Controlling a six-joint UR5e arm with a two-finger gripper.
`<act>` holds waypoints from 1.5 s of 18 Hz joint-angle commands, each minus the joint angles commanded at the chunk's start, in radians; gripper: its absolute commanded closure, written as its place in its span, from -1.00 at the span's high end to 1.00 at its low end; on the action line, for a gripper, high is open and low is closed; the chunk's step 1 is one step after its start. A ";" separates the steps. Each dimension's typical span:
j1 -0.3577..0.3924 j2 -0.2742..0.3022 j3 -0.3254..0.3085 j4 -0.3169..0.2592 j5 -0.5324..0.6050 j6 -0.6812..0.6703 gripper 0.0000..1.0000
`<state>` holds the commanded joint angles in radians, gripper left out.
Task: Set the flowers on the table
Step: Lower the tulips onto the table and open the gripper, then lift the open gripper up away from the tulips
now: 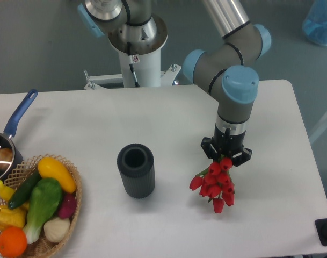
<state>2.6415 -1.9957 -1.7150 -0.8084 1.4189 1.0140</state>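
Note:
A bunch of red flowers (pixel 213 184) hangs below my gripper (pixel 226 156), buds pointing down and toward the front, right over the white table (pixel 168 118). The gripper is shut on the upper end of the bunch, whose stems are hidden inside the fingers. The lowest buds are close to the tabletop; whether they touch it I cannot tell. The gripper stands right of the dark cylinder (pixel 136 170), with a gap between them.
A wicker basket (pixel 40 215) of vegetables sits at the front left corner. Behind it a pan with a blue handle (pixel 13 129) lies at the left edge. The arm's white base (pixel 136 54) stands beyond the far edge.

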 joint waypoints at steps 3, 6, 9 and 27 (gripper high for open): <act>-0.003 -0.008 -0.002 0.002 0.002 0.002 -0.26; -0.005 -0.008 -0.002 0.003 0.002 0.002 -0.24; -0.005 -0.011 0.000 0.005 0.002 0.003 -0.03; 0.046 0.130 -0.009 0.000 0.008 0.003 1.00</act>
<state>2.6875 -1.8654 -1.7242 -0.8084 1.4266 1.0170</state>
